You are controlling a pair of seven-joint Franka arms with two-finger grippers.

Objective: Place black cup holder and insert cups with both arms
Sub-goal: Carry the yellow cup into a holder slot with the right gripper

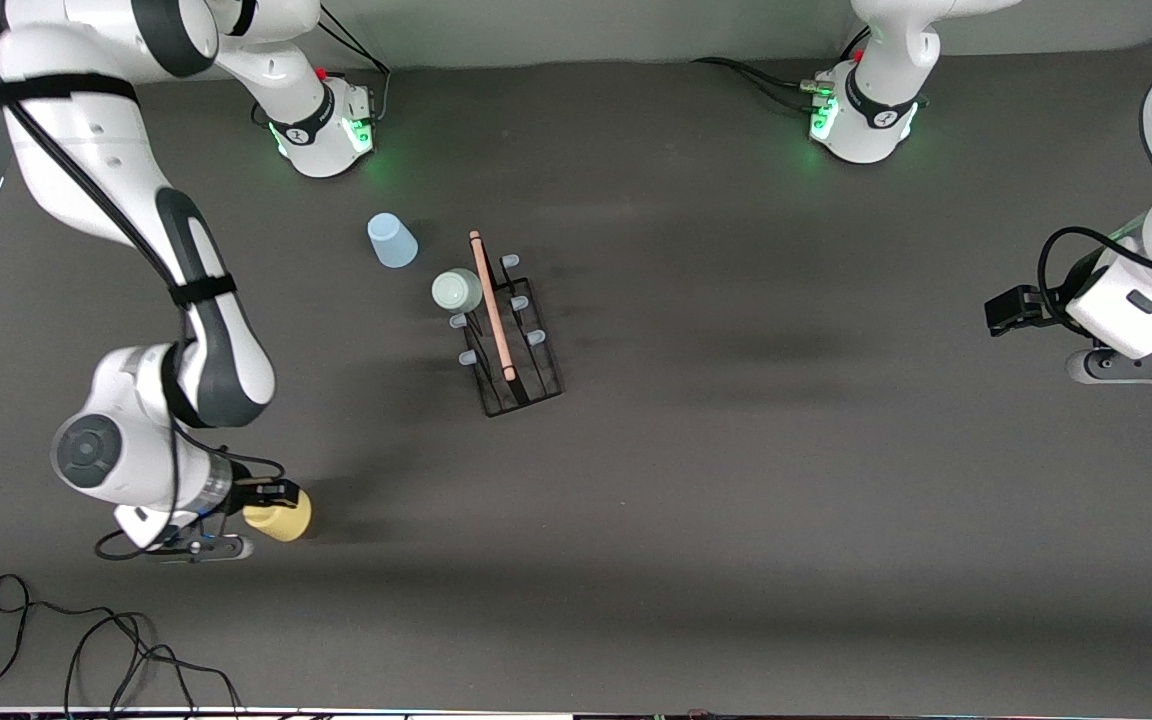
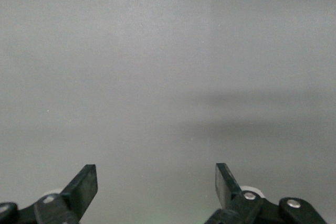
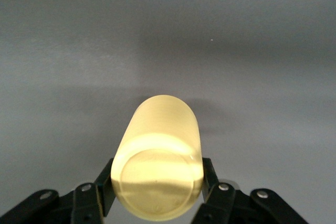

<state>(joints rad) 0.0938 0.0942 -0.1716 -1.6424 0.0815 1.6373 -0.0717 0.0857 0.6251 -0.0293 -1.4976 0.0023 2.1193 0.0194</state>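
A: Yellow cup (image 3: pixel 159 157) pinched at its base by the right claw (image 1: pixel 271 497), low near the front camera; mouth outward, so it can go onto a prong.

B: Black cup holder (image 1: pixel 508 330) mid-worktop (image 1: pixel 786 500), green cup (image 1: pixel 457 290) on it, blue cup (image 1: pixel 391 241) beside. Left claw (image 2: pixel 156 187) spread, waiting.

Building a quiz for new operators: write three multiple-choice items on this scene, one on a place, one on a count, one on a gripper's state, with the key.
1. Where is the sage green cup?
A. on a prong of the black cup holder
B. on its side by the right gripper
C. under the left gripper

2. How many cups are on the holder?
A. none
B. one
C. three

3. What is the right gripper doing?
A. hanging open over bare table
B. shut on the yellow cup
C. gripping the holder's handle

Key: 1 A, it caps a prong beside the rod. 2 B, the light blue cup stands on the table. 3 B, fingers clamp the cup's sides.
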